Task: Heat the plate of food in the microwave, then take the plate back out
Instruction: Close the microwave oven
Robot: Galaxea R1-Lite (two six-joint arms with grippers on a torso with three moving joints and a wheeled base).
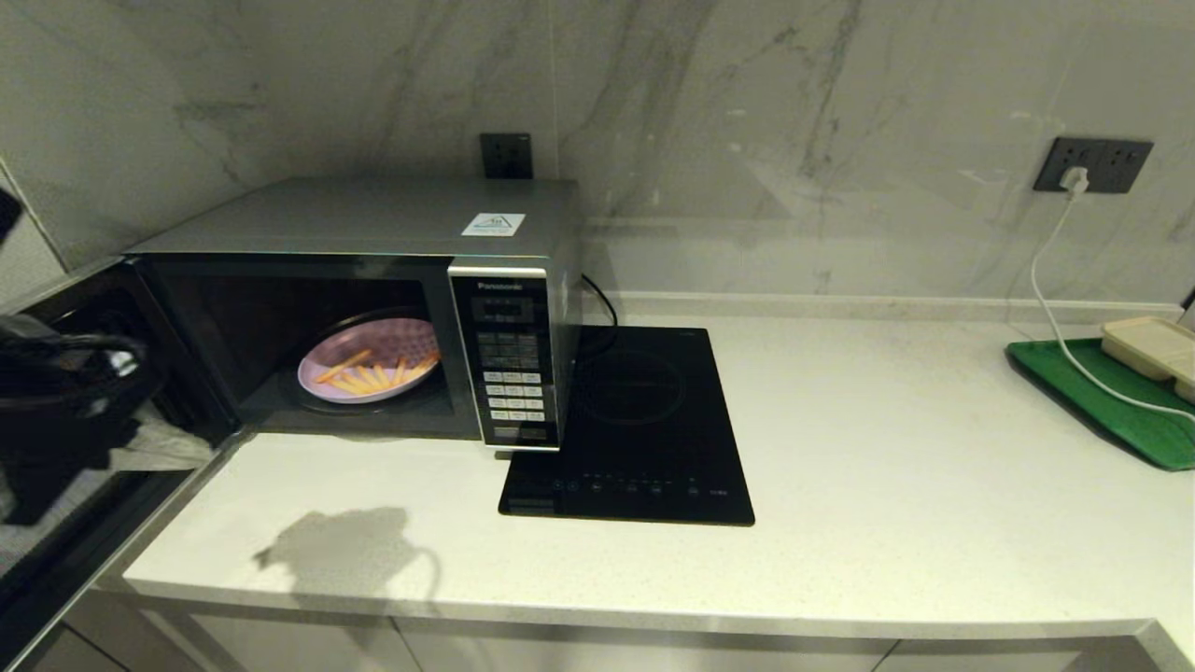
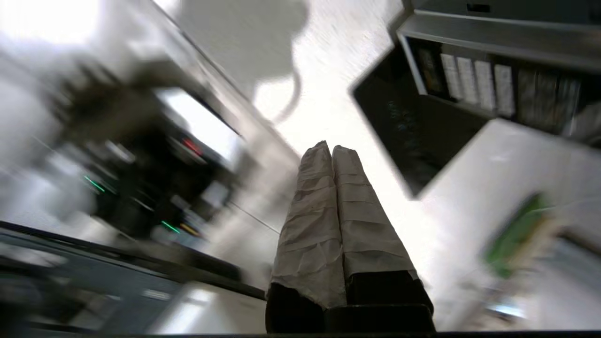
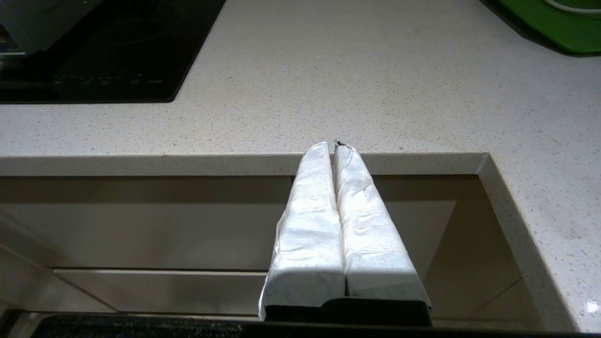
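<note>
The silver Panasonic microwave [image 1: 373,219] stands at the back left of the counter. Its dark glass door [image 1: 70,289] is swung wide open to the left. Inside, on the turntable, rests the pale lilac plate [image 1: 369,373] with several orange-yellow fries. My left arm [image 1: 65,401] is a dark shape at the left edge, beside the open door. The left gripper [image 2: 331,149] is shut with nothing in it, aimed steeply down. My right gripper [image 3: 334,145] is shut and empty, parked low at the counter's front edge, out of the head view.
A flat black induction hob [image 1: 635,429] lies right of the microwave. At the far right a green tray [image 1: 1111,401] carries a beige rectangular tray [image 1: 1153,345]. A white cable [image 1: 1055,308] runs down from the wall socket. The counter's front edge [image 3: 235,162] sits above pale cabinets.
</note>
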